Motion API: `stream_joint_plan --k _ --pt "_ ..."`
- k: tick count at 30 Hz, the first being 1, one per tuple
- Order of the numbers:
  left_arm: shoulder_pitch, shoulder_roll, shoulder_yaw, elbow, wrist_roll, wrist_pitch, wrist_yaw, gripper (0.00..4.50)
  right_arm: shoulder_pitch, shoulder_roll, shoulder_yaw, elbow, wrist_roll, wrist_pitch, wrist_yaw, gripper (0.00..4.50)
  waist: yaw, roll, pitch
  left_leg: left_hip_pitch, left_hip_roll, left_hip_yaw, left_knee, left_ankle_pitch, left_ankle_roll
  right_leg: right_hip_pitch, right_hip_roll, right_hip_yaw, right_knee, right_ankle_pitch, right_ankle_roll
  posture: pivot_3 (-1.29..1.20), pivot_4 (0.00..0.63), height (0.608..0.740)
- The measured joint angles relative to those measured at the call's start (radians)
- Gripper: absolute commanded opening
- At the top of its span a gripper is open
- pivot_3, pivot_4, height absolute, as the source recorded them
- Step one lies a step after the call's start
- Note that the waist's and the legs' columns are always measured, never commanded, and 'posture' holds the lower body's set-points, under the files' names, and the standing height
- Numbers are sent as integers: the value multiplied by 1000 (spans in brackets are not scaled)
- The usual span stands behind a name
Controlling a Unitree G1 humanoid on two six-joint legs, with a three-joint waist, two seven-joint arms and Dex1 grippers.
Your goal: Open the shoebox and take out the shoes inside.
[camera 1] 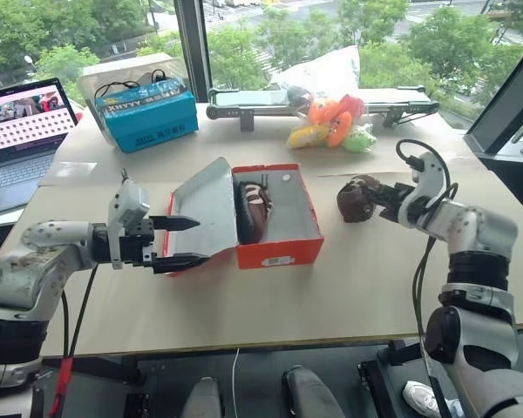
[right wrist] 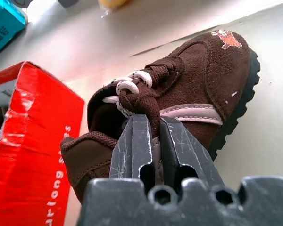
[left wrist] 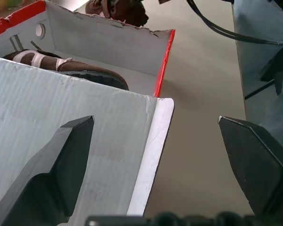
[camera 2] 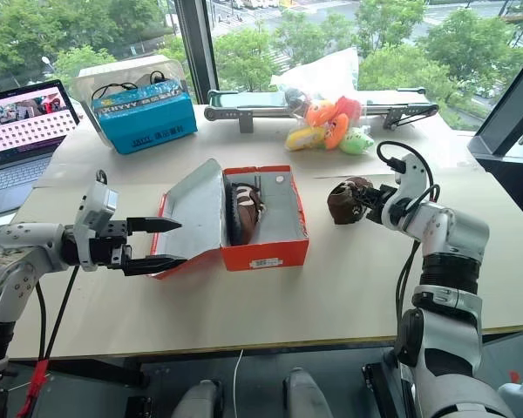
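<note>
Right gripper (right wrist: 152, 141): you pinch one dark-brown suede shoe (camera 1: 356, 198), seemingly above the table.
Left gripper (camera 1: 185, 241): jaws apart around the red cardboard shoebox (camera 1: 279, 252) lid.

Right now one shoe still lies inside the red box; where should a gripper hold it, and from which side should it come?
Probably at the collar, by the laces. The shoe in the shoebox lies on its side against the lid-side wall, black sole toward the raised lid. Coming from above through the shoebox's open top looks best, since the walls block every level approach.
</note>
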Motion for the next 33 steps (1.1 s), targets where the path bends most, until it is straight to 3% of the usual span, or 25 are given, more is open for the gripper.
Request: stream_joint_plan --k 7,13,22,23,26,28,33 --pt "3 1 15 -2 0 0 0 4500 8 -26 19 71 -18 -57 -11 2797 0 0 0 2 0 0 0 0 0 4 0 0 -1 0 1 0 150 701" --pt "4 1 16 -3 0 0 3 4500 44 -65 32 -75 -27 -29 -54 2797 7 1 0 2 0 0 0 0 0 4 0 0 -1 0 1 0 150 701" --pt "0 0 16 -2 1 0 2 4500 -43 -208 122 -610 87 218 5 2797 11 5 3 1 0 0 0 0 0 2 0 0 -1 -1 1 0 150 701" --pt "1 0 16 -1 1 0 3 4500 -67 -202 141 -629 98 247 14 2797 10 5 3 2 0 0 1 0 0 2 0 0 0 0 1 0 150 701" --pt "-2 -4 14 -1 2 0 4 4500 -162 -47 185 -632 168 343 16 2797 -3 5 3 4 0 0 1 0 0 3 0 0 1 0 0 0 150 701" --pt "-4 -10 12 -3 2 0 6 4500 -165 20 283 -617 178 362 33 2797 -3 5 3 3 0 -2 1 0 0 4 1 -1 1 0 0 0 150 701" --pt "5 -12 11 -5 2 0 12 4500 -149 70 476 -394 111 293 110 2797 20 5 3 -4 -1 -1 4 0 0 0 -2 -1 -1 1 0 0 150 701"
